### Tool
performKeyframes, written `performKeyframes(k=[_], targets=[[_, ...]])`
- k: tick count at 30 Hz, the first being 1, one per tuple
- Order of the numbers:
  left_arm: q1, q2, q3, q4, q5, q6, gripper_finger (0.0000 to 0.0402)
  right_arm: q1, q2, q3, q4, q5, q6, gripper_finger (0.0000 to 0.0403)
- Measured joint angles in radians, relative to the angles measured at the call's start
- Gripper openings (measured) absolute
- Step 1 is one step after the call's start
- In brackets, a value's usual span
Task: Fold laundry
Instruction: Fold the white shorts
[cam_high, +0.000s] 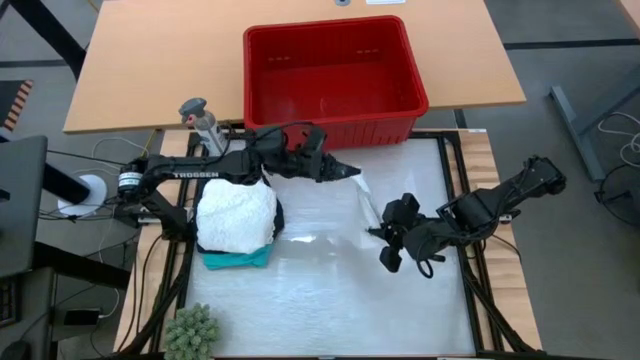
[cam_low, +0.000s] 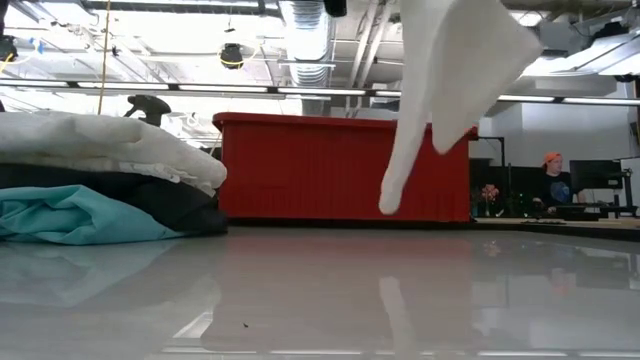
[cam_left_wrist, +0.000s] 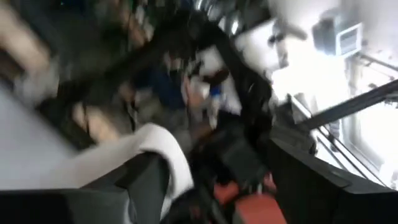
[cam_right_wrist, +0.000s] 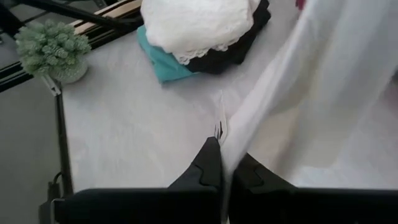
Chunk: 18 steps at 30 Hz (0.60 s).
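A white garment (cam_low: 450, 70) hangs in the air between my two grippers, its lower tip (cam_low: 390, 200) clear of the table. It also shows in the high view (cam_high: 367, 198). My left gripper (cam_high: 348, 172) is opening at its far end, in front of the red basket. My right gripper (cam_high: 380, 233) is shut on its near end. A folded stack (cam_high: 236, 222) lies at the table's left: white on top (cam_right_wrist: 193, 25), black (cam_right_wrist: 239, 46) below it, teal (cam_right_wrist: 160, 62) underneath. My left gripper is letting go of the white garment at its far end (cam_left_wrist: 163, 149), where the cloth wraps over one finger (cam_left_wrist: 140, 183); the view is blurred. The cloth is lifted clear of the table. My right gripper pinches an edge of the white garment (cam_right_wrist: 221, 127) between its two shut fingers (cam_right_wrist: 205, 165). The cloth runs up and away from the fingers as a sheet (cam_right_wrist: 336, 81) and is lifted clear of the table.
The red basket (cam_high: 335, 100) stands at the far edge of the white mat. A small green plant (cam_high: 192, 331) sits at the near left corner. A grey spray bottle (cam_high: 198, 118) stands left of the basket. Bare mat (cam_high: 330, 290) lies in front of the stack and under the garment.
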Motion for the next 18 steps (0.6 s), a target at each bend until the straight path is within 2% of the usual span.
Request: performKeyframes(k=[3, 5, 7, 11, 13, 14, 16, 18], targets=[[0.023, -0.003, 0.002, -0.146, 0.113, -0.143, 0.0261, 0.005, 0.0, 0.0, -0.001, -0.028, 0.012, 0.0023], [0.025, 0.0, -0.001, -0.199, 0.1, -0.246, 0.0262, 0.011, 0.0, 0.0, -0.001, -0.035, 0.019, 0.0023], [0.021, 0.001, -0.001, -0.178, -0.007, -0.348, 0.0262, 0.012, 0.0, 0.0, 0.0, -0.037, 0.028, 0.0023], [0.006, -0.003, 0.002, -0.119, -0.363, -0.666, 0.0263, 0.019, 0.0, 0.0, 0.013, -0.037, 0.034, 0.0023], [-0.009, -0.001, 0.0, -0.09, -0.507, -0.687, 0.0263, 0.024, 0.0, 0.0, 0.017, -0.032, 0.033, 0.0023], [-0.016, -0.001, 0.0, -0.071, -0.548, -0.686, 0.0263, 0.027, 0.0, 0.0, 0.017, -0.033, 0.035, 0.0023], [-0.02, -0.003, 0.001, -0.056, -0.596, -0.66, 0.0263, 0.04, 0.0, 0.0, 0.016, -0.034, 0.051, 0.0023], [0.0, -0.002, 0.001, -0.03, -0.597, -0.552, 0.0263, 0.059, 0.0, 0.0, 0.015, -0.053, 0.067, 0.0023]])
